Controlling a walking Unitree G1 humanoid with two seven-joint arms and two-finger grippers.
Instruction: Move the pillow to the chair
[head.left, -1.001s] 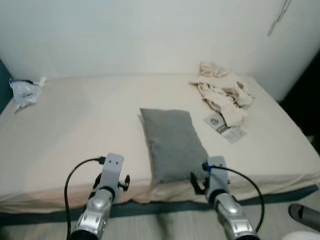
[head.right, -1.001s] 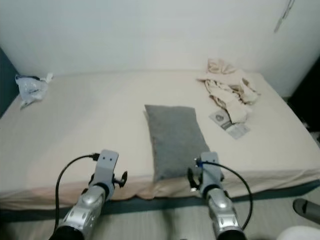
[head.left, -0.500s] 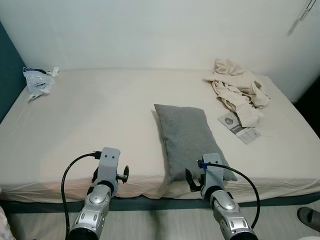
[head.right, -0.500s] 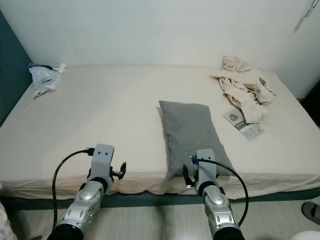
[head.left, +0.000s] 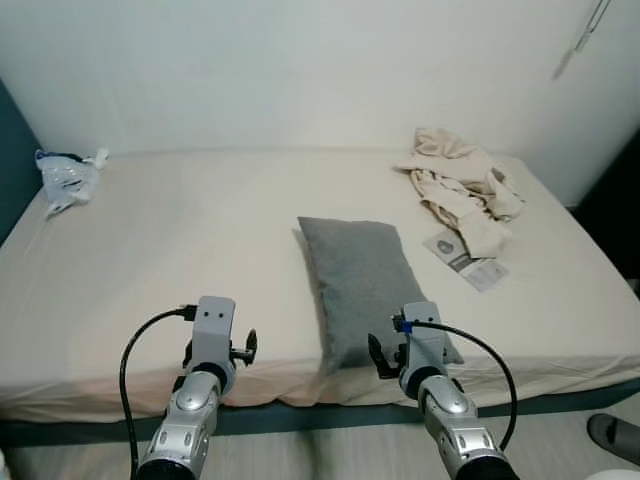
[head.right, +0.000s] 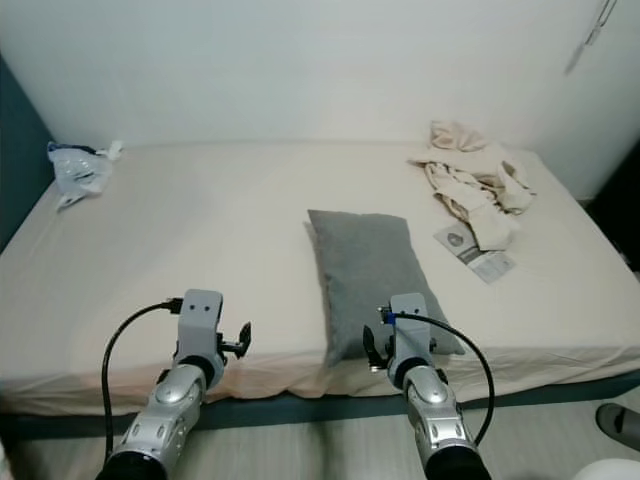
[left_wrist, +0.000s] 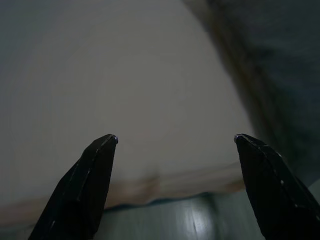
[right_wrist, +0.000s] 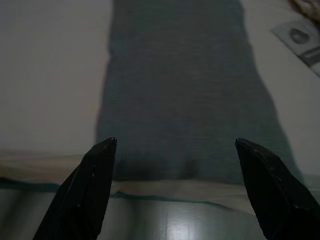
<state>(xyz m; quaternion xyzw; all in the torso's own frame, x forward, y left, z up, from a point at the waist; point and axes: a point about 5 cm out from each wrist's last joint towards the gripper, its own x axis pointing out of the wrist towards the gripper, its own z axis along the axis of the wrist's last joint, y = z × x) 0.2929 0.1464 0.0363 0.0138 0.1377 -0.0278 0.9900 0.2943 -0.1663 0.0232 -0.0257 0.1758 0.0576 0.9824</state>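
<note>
A grey pillow (head.left: 362, 282) lies lengthwise on the cream bed (head.left: 180, 240), its near end at the bed's front edge. My right gripper (right_wrist: 175, 142) is open and faces the pillow's (right_wrist: 185, 85) near end from just in front of the bed edge. My left gripper (left_wrist: 175, 140) is open too, held over the bare sheet left of the pillow, whose grey edge (left_wrist: 285, 75) shows at the side. In the head views both silver arms (head.left: 205, 375) (head.left: 430, 375) reach forward at the bed's front edge.
A heap of beige clothes (head.left: 455, 185) and a printed packet (head.left: 465, 262) lie at the bed's back right. A clear plastic bag (head.left: 62, 178) sits at the back left by a teal wall. A shoe (head.left: 612, 435) rests on the floor at the right.
The camera has swung, shifting the whole scene slightly left. Both arms keep their place before the bed edge, fingers still open.
</note>
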